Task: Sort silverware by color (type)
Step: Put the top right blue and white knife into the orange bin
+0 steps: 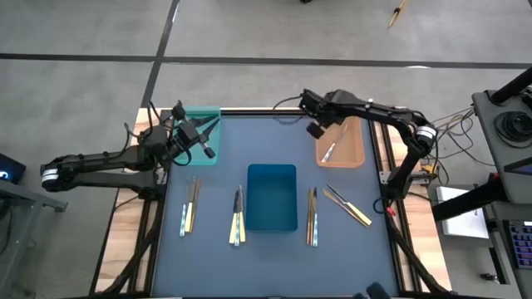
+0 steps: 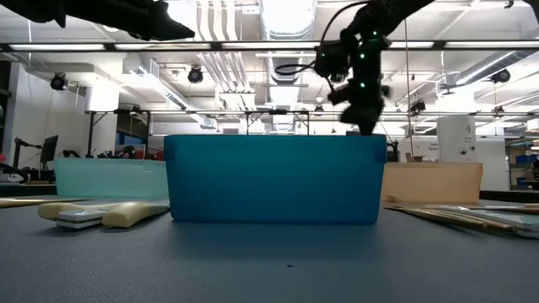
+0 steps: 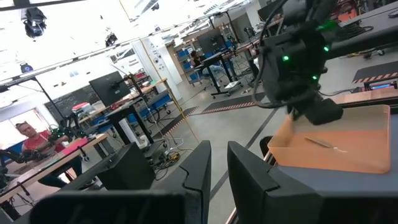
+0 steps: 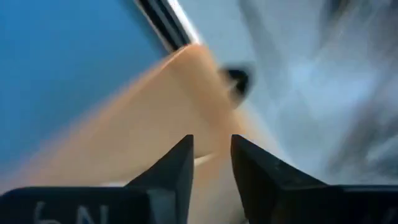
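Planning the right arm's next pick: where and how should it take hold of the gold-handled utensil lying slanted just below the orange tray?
Probably at mid-handle, coming straight down from above. The gold-handled utensil lies flat on the table, slanted, its metal end toward the orange tray. Turn the right gripper so its fingers close across the slim handle. A second utensil lies close alongside, so aim at the gold end.

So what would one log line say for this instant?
right pincer: above orange rectangular tray, nothing held | one slim utensil lies in that tray | left pincer: waits at teal tray
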### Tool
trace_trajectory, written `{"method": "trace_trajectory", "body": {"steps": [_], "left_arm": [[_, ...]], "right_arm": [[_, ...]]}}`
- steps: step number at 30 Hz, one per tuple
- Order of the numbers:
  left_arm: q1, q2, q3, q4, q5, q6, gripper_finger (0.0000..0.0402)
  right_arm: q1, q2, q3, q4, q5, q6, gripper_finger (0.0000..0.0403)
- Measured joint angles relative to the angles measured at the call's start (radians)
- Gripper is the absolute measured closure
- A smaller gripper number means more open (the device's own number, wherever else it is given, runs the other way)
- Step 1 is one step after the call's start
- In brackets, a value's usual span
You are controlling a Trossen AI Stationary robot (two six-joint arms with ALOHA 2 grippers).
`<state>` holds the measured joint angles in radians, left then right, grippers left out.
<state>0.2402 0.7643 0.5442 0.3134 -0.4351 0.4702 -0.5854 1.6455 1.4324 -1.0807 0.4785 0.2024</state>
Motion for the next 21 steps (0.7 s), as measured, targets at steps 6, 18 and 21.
{"method": "trace_trajectory", "body": {"steps": [6,18,21], "left_arm": [[0.0,0.0,0.0,0.0,0.0,0.0,0.0365],[0.0,0.0,0.0,-0.01,0.0,0.0,0.0365],[0.0,0.0,0.0,-0.01,0.0,0.0,0.0365]], "right_arm": [[-0.014,-0.001,-0.042,-0.071,-0.345,0.445,0.0378],[-0.059,-0.001,-0.086,-0.18,-0.235,0.519,0.0394],[-0.094,-0.002,-0.118,-0.166,-0.209,0.519,0.0394]]}}
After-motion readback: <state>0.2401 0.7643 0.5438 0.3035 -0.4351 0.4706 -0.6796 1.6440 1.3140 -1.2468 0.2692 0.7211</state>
